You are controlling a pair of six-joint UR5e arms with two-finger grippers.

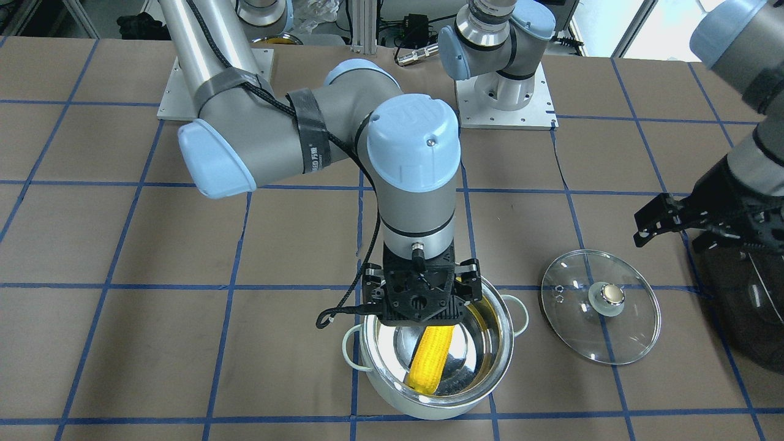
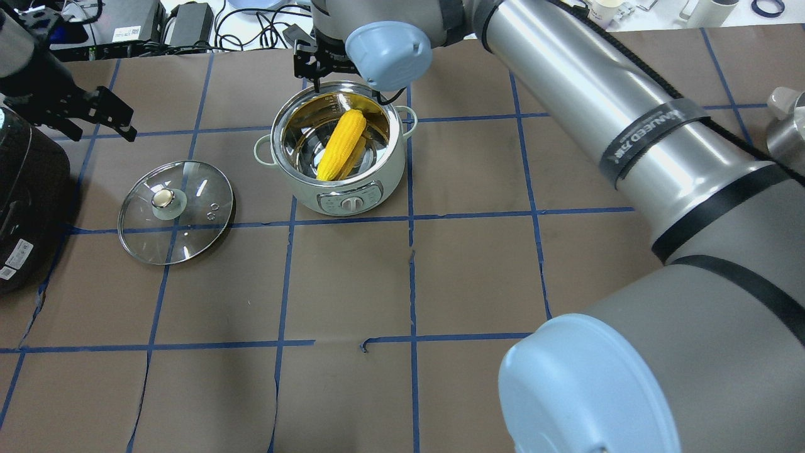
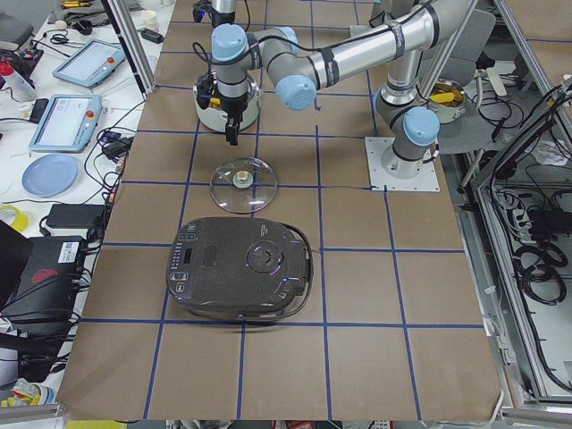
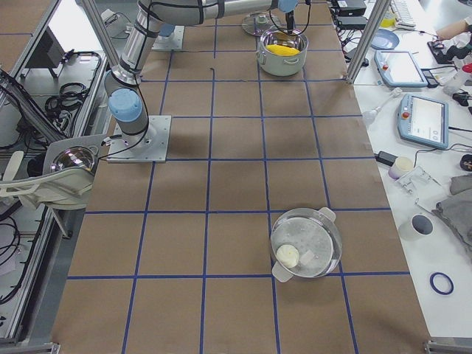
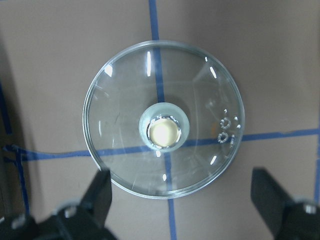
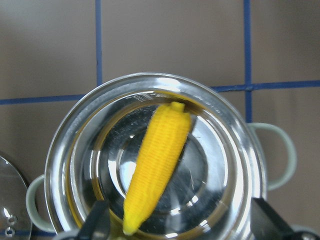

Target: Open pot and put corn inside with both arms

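Observation:
The pot (image 2: 352, 189) stands open on the table, pale mint outside and shiny steel inside. The corn (image 2: 343, 143) lies slanted inside it, also seen from the front (image 1: 432, 361) and in the right wrist view (image 6: 160, 160). My right gripper (image 1: 421, 306) hovers just above the pot's rim (image 6: 60, 165), open and empty. The glass lid (image 2: 182, 220) with a gold knob lies flat on the table beside the pot. My left gripper (image 2: 94, 116) is open and empty, above and beyond the lid (image 5: 125, 115). Its fingers (image 5: 100, 195) frame the lid's near edge.
A big dark grey appliance (image 2: 25, 189) stands at the table's left end, close under the left arm. A second open steel pot (image 4: 306, 243) stands near the table's right end. The two arm bases (image 1: 505, 92) are bolted at the robot's side.

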